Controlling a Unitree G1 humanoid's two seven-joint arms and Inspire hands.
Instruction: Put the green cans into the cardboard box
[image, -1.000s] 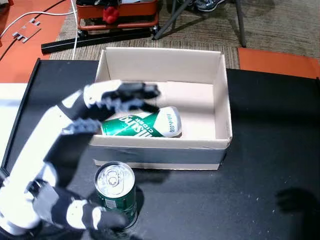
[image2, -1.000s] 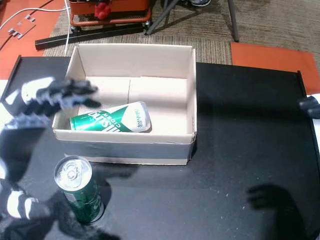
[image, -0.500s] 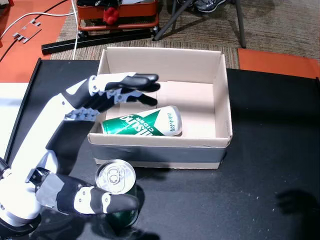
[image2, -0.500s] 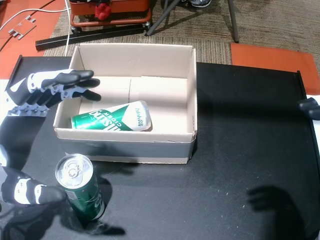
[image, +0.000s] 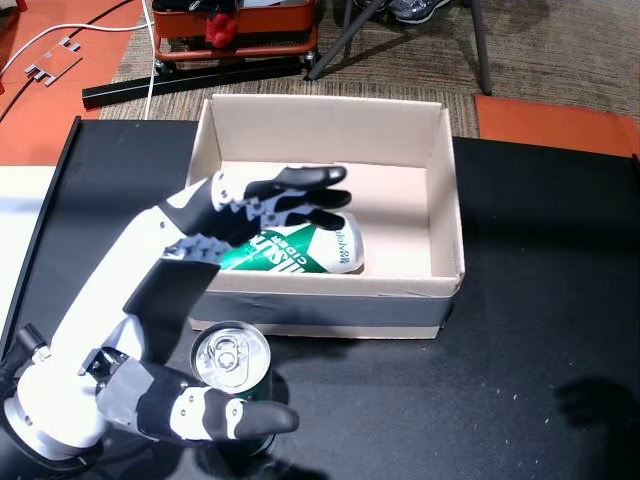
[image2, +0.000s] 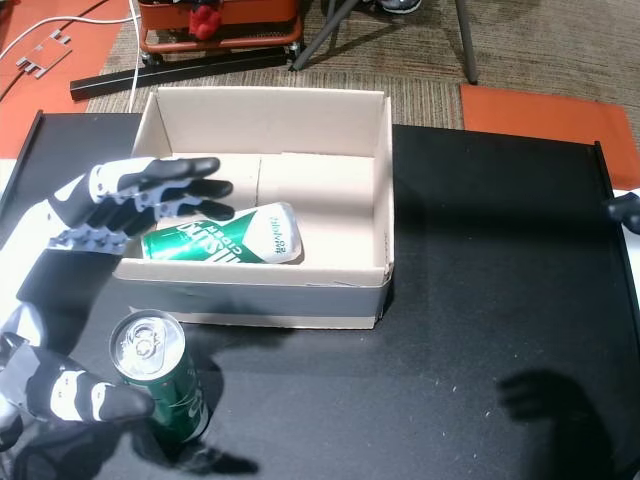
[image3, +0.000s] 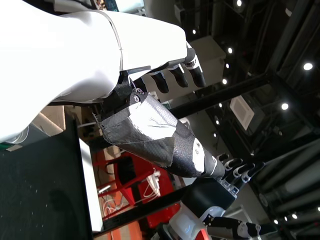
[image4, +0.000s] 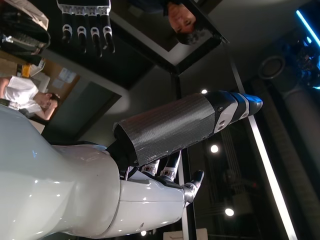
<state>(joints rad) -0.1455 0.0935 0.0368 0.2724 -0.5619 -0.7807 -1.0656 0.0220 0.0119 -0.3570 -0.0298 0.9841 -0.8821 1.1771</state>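
One green can (image: 232, 362) (image2: 160, 378) stands upright on the black table (image: 540, 250), just in front of the cardboard box (image: 330, 106) (image2: 270, 95). A second green can (image: 310, 250) (image2: 235, 240) lies on its side inside the box near the front wall. My left hand (image: 185, 275) (image2: 60, 270) is open and arches over the standing can. Its fingers (image: 295, 192) reach over the lying can, and its thumb (image: 235, 418) sits low in front of the standing can. My right hand (image2: 626, 208) shows only at the table's right edge; in the right wrist view my right hand (image4: 165, 135) is open and holds nothing.
A red cart (image: 235, 30) and a black bar (image: 190, 82) stand on the floor behind the box. Orange mats (image: 555, 122) lie beyond the table's far edge. A white surface (image: 15, 220) borders the table on the left.
My left hand has swung right: its fingers now reach over the lying can in the box, and the thumb has slid right in front of the standing can. Both cans stay put.
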